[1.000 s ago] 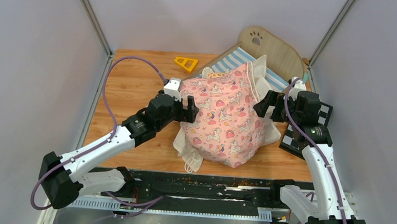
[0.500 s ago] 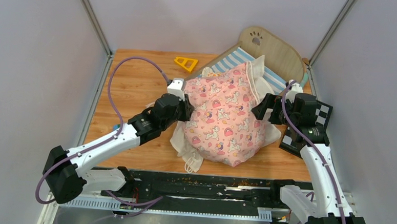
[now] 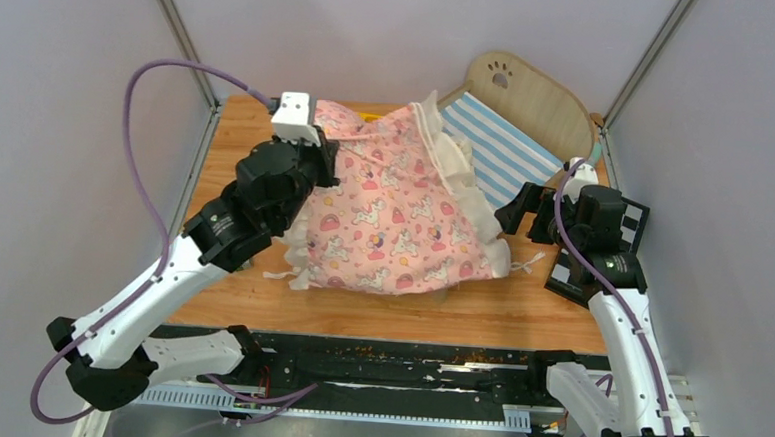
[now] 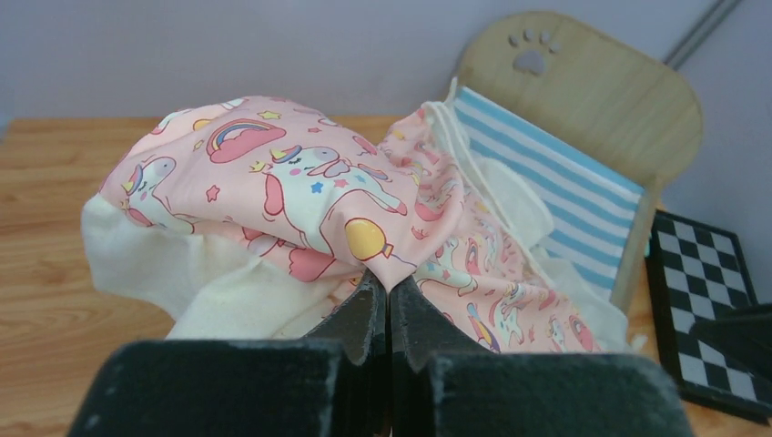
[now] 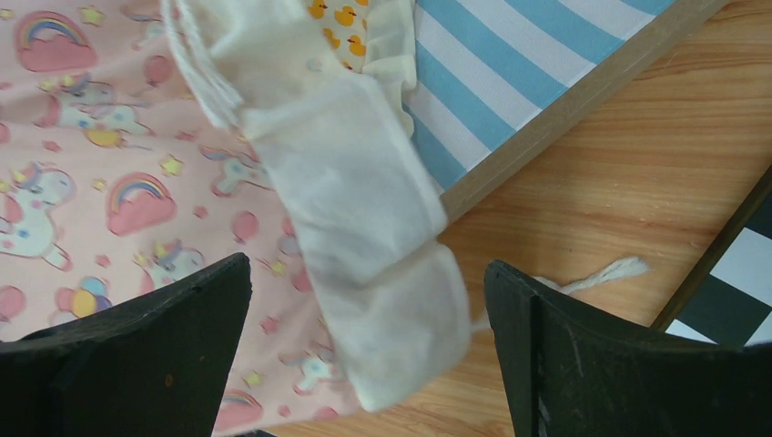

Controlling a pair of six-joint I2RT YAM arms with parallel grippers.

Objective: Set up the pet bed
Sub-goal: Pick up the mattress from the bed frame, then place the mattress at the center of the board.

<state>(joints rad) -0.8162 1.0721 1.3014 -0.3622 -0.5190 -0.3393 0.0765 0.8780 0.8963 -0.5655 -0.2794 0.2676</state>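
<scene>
The pet bed stands ahead and right of your left tool, which is clamped on a fold of the pink quilt, apparently mid-spreading, while your right tool hangs apart above the quilt's edge; next, draw it over the striped mattress.

Wooden pet bed angled far right; striped mattress partly bare; unicorn quilt bunched over near-left end.

Overhead looks down; both wrist views closely share the quilt.
</scene>
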